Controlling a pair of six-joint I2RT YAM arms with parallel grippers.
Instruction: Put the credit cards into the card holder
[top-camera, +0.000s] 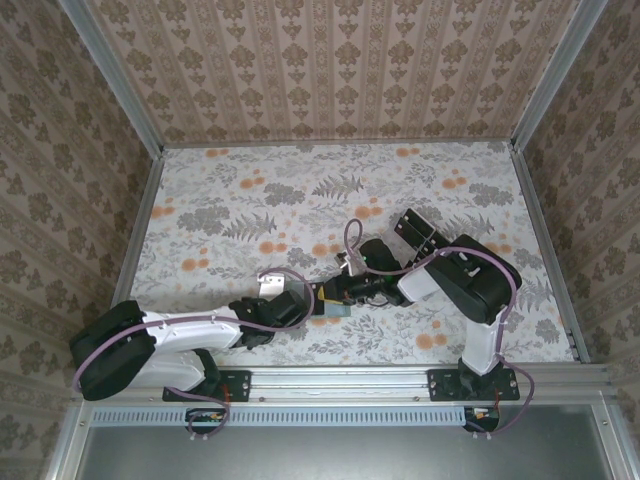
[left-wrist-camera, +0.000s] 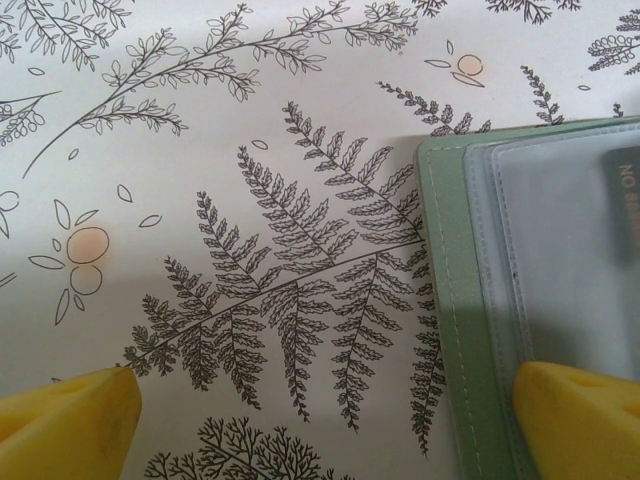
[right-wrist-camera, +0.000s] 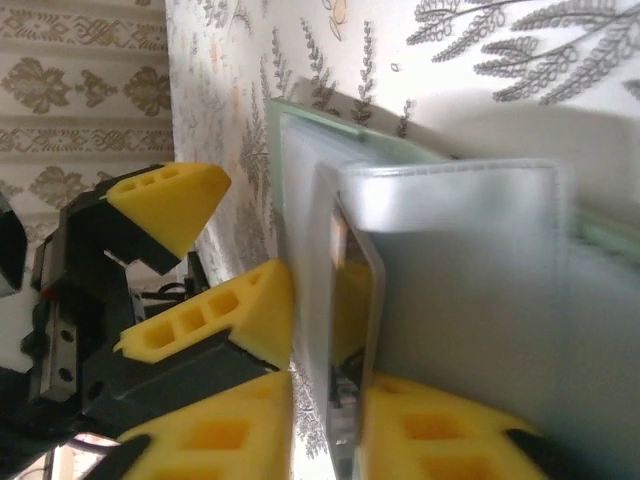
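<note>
Carefully now: the card holder (left-wrist-camera: 448, 300) lies open on the table (left-wrist-camera: 200, 150) between both arms; my left gripper (left-wrist-camera: 325, 385) gapes wide across its edge; my right gripper (right-wrist-camera: 325, 420) flanks a clear sleeve (right-wrist-camera: 460, 280), though I cannot tell whether it grips; I'd pin the cover flat first.

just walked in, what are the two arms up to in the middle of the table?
Both arms meet over the open card holder. The left gripper is wide open, with one fingertip over the holder's green edge and the other over the bare tablecloth. The right gripper straddles a clear sleeve of the holder; whether it is pinching it is unclear. One dark credit card sits under a sleeve.
</note>
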